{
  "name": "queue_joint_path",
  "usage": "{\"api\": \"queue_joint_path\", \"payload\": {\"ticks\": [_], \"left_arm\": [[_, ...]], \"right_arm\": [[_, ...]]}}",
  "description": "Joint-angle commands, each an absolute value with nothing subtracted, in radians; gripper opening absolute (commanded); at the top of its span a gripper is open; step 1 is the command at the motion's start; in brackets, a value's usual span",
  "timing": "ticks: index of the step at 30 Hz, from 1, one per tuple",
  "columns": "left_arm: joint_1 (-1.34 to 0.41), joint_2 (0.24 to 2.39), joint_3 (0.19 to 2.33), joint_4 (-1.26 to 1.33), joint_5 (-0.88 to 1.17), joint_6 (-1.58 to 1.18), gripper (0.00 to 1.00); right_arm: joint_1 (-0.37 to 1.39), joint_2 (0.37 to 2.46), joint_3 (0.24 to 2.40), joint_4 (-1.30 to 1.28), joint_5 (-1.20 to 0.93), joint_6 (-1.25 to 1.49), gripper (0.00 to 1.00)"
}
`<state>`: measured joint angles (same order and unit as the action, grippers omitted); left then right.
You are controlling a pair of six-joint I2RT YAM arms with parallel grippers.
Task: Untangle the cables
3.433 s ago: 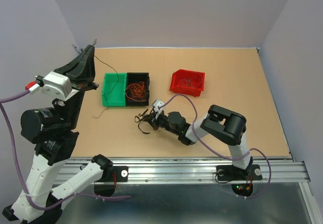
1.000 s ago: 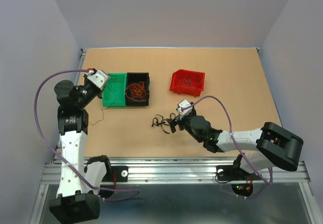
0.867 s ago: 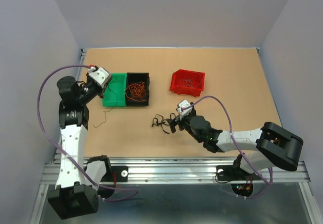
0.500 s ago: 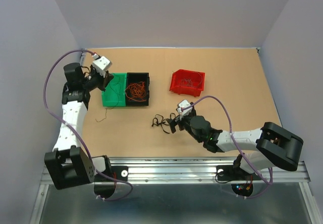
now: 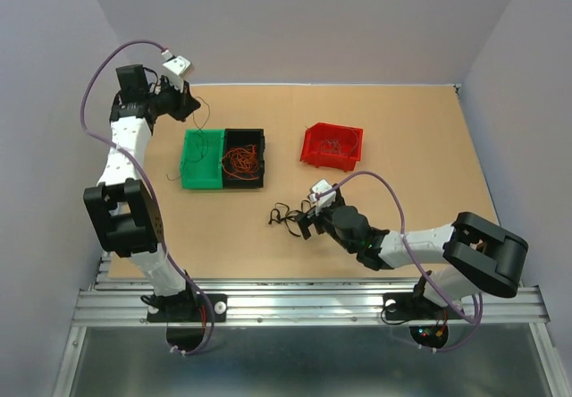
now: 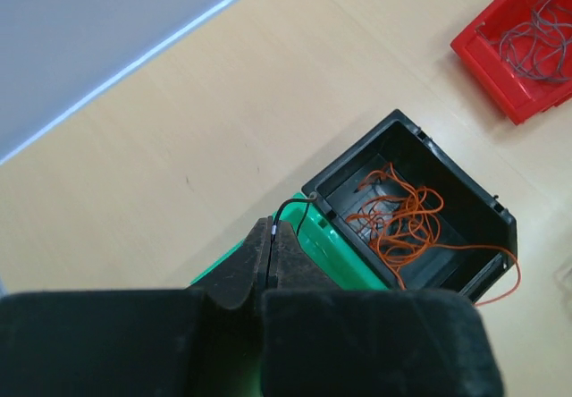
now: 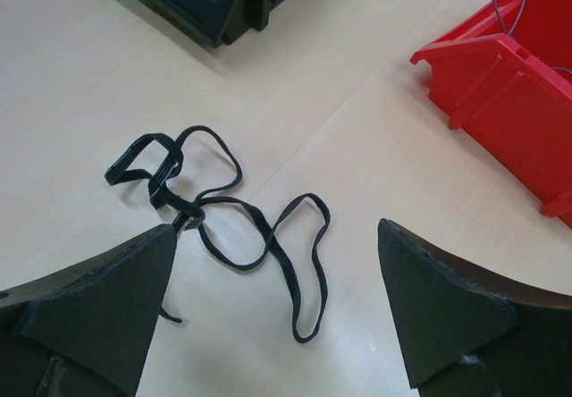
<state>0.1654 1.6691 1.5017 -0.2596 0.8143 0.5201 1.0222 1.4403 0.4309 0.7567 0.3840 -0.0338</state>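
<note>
The left fingers (image 6: 239, 272) had swung back, clenched on a wire (image 6: 288, 204) above the green bin (image 5: 189, 182). Right fingers (image 7: 98, 299) gaped over the tangle (image 7: 191, 207); for the left, dropping the wire seemed next.

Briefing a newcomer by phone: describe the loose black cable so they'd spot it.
On the tan table, look just ahead of the right end effector. The black cable lies there in flat loops, on bare tabletop, unlike the orange cables in the black bin.
</note>
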Motion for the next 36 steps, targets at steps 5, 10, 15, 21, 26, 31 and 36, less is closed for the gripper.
{"api": "queue_joint_path", "payload": {"ticks": [5,10,15,21,26,31,36], "left_arm": [[0.169,1.805,1.637,-0.218,0.864,0.382,0.00],[0.169,1.867,1.672,-0.181,0.871,0.255,0.00],[0.169,1.832,1.609,-0.192,0.888,0.180,0.00],[0.167,1.687,1.468,-0.057,0.835,0.118,0.00],[0.169,1.716,1.512,0.054,0.830,0.012,0.00],[0.166,1.782,1.506,0.248,0.782,-0.081,0.00],[0.167,1.809,1.422,0.379,0.796,-0.075,0.00]], "right_arm": [[1.026,1.442,0.486,0.788,0.367,-0.031,0.99],[1.026,1.439,0.486,0.788,0.364,-0.029,0.99],[1.026,1.430,0.479,0.788,0.364,-0.028,0.99],[1.026,1.430,0.476,0.788,0.354,-0.029,0.99],[1.026,1.451,0.492,0.790,0.350,-0.029,0.99],[1.028,1.468,0.503,0.790,0.333,-0.028,0.99],[1.026,1.457,0.496,0.790,0.334,-0.031,0.99]]}}
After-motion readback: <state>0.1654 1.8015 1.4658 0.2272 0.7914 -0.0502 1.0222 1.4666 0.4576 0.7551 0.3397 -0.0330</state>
